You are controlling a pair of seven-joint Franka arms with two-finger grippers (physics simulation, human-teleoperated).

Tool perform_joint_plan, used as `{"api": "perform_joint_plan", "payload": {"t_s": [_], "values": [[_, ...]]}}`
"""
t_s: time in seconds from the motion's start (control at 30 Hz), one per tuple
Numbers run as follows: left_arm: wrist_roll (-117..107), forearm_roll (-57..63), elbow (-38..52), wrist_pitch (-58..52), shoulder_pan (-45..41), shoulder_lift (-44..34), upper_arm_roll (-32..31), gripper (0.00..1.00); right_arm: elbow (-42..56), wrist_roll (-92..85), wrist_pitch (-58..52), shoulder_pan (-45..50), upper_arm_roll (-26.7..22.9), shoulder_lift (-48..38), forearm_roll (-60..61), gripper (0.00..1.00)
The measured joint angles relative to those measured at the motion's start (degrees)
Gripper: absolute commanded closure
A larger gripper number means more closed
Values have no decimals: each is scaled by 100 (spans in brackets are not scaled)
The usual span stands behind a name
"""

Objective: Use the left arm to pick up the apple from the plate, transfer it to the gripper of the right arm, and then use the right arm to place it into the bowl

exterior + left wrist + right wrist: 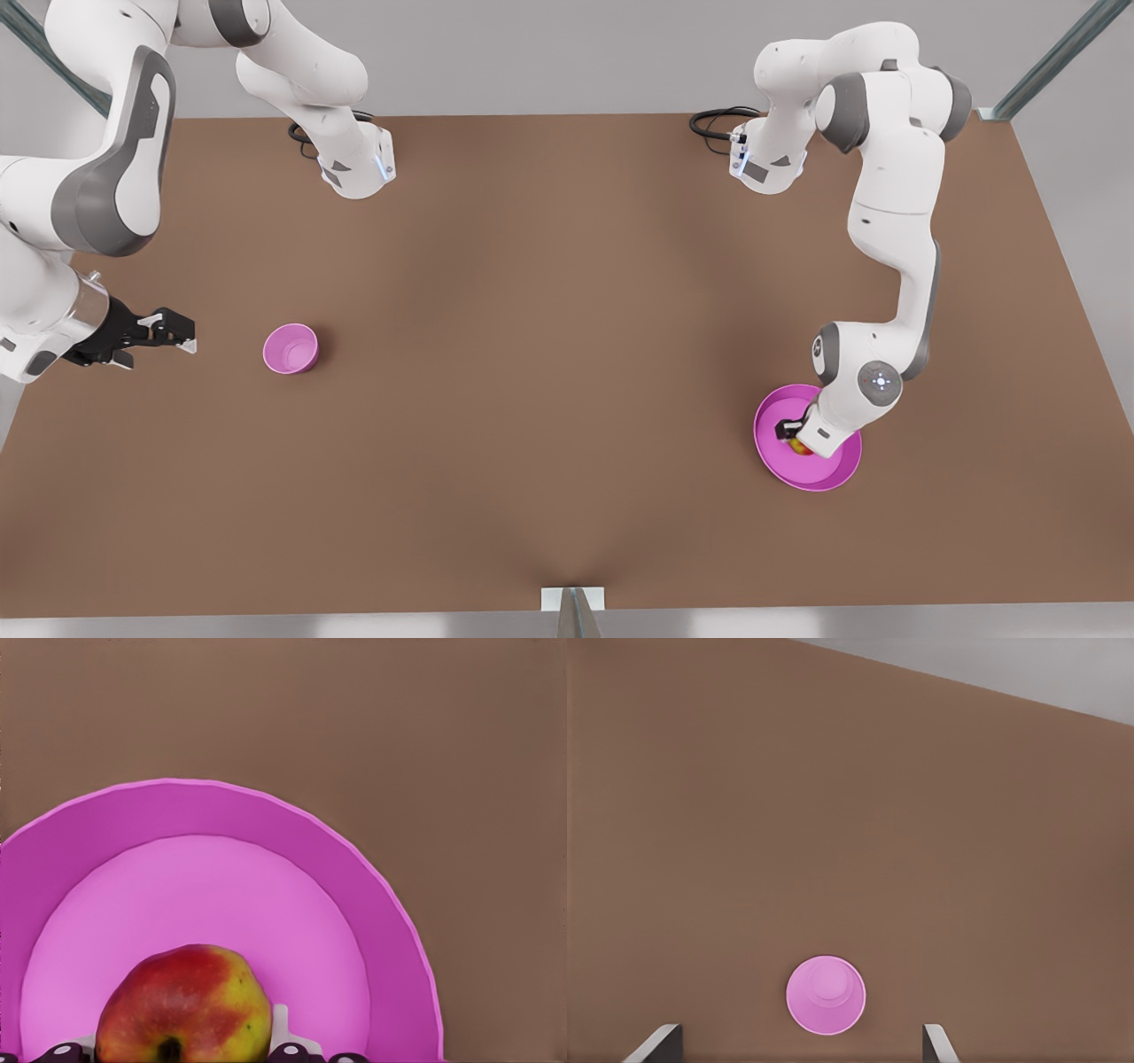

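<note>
The red-and-yellow apple (182,1010) rests on the wide pink plate (221,815), which lies at the front view's right (828,474). My left gripper (793,436) reaches down into the plate, and its fingers (282,1028) press against both sides of the apple (800,448), shut on it. The small deep pink bowl (291,347) stands at the front view's left. Beside it, a little farther left, my right gripper (182,337) hovers open and holds nothing. The right wrist view has the bowl (826,995) ahead of the open fingertips (656,1043).
The brown table (549,354) stretches wide and bare between the bowl and the plate. Both arm bases stand at the table's far edge, with cables beside them. A small bracket (572,601) sits at the near edge.
</note>
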Motion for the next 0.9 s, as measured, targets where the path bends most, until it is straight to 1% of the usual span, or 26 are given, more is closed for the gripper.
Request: {"api": "perform_joint_plan", "payload": {"t_s": [0.03,0.07,0.17,0.23,0.3,0.33,0.43,0.5,0.6,0.67,0.7,0.73,0.83,0.9], "values": [[-17,1,56,-57,-11,-70,-16,29,0,-1,0,0,-1,1,0,0],[-36,-23,294,-260,-16,-211,-93,30,0,-2,0,-2,-1,2,1,0],[-85,-245,1182,-1356,-25,-699,-637,30,3,-1,0,5,6,2,1,0],[-104,-670,1785,-2221,6,-803,-1119,30,14,16,0,-6,126,-11,-7,0],[-62,-1294,2024,-2822,-10,-795,-1455,30,2,111,-6,263,211,-112,-75,0],[33,-1575,2075,-2934,-78,-732,-1669,30,-17,189,-30,485,238,-171,-153,0],[549,-2290,2201,-2705,-239,-362,-2612,30,-5,401,-78,601,217,-184,-287,0],[1075,-3045,2226,-2299,-437,-44,-3044,30,-1,532,-75,516,210,-158,-293,0],[2114,-4723,2403,-1732,-878,366,-3189,30,-9,723,-76,441,237,-126,-196,0],[2916,-5804,2774,-1473,-1130,763,-3211,30,-28,837,-84,424,245,-94,-26,0],[3325,-6190,2985,-1372,-1198,984,-3246,37,-25,896,-83,407,228,-38,240,0],[3741,-6481,3166,-1285,-1235,1195,-3283,39,13,956,-70,354,208,113,651,0],[4921,-7001,3443,-1090,-1282,1546,-3358,39,168,1109,149,276,247,723,2044,0],[5672,-7298,3672,-996,-1384,1763,-3371,39,200,1188,444,321,516,1034,2677,0]]}}
